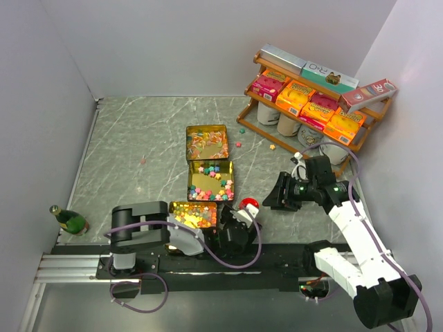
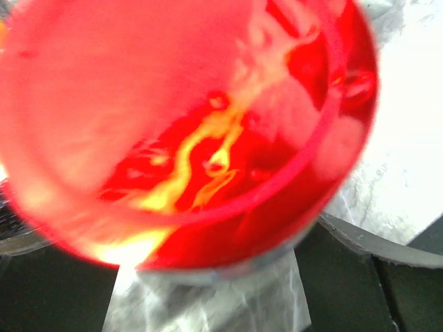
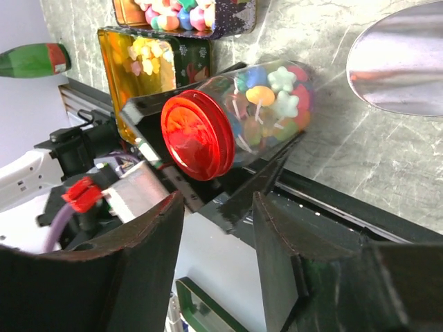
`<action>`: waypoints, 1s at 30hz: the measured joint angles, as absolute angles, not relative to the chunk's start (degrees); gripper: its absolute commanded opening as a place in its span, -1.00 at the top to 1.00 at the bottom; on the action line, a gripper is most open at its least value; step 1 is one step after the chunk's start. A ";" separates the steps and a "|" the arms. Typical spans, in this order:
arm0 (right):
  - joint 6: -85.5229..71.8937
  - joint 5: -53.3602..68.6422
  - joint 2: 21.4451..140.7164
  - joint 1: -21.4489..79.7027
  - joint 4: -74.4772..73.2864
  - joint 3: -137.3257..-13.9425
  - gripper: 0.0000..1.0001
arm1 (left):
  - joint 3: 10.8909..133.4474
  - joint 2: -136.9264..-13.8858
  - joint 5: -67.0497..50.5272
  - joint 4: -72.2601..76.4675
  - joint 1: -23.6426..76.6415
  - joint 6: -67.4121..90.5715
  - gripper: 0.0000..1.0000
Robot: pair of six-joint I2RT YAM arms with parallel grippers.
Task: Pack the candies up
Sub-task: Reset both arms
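Grey marbled table [image 1: 138, 138], white walls [image 1: 208, 41] on 3 sides. Candies [image 3: 266, 93] packed in a jar [image 3: 277, 111] standing between left gripper [image 1: 243, 213] fingers set wide; clamped or merely cradled, cannot tell. More in 3 gold tins [image 1: 189, 181] beside. Right gripper [image 3: 216, 204] parted, empty, near the red lid [image 3: 197, 135]. Box-laden shelf [image 1: 311, 104] far right.

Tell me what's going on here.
A clear jar packed with candies, its red lid on, stands upright between the left fingers. Whether they are gripping it cannot be told. The right fingers are open and empty, facing the lid but apart from it. Three open tins beside the jar hold more candies, and a few lie loose on the table.
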State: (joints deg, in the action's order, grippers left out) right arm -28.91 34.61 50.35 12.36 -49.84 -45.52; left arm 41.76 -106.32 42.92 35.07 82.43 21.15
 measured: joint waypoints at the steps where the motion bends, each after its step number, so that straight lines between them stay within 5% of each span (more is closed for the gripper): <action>1: -28.88 34.52 50.46 12.36 -50.02 -45.74 -0.09 | 41.45 -105.36 42.89 34.35 82.43 21.39 -0.93; 16: -28.86 34.57 50.43 12.01 -50.17 -47.31 -0.20 | 39.55 -91.07 41.50 22.31 84.20 26.85 -0.93; 21: -28.27 33.41 50.04 11.33 -50.52 -47.88 -0.95 | 39.77 -83.50 41.17 9.23 84.51 33.41 -0.93; 30: -27.16 26.11 49.23 7.44 -49.12 -51.57 -0.99 | 41.58 -59.64 39.00 -17.80 76.09 47.68 -0.93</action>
State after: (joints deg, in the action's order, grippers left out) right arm -27.16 26.11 49.23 7.44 -49.12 -51.57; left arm 41.58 -59.64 39.00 -17.80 76.09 47.68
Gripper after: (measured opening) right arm 0.994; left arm 0.967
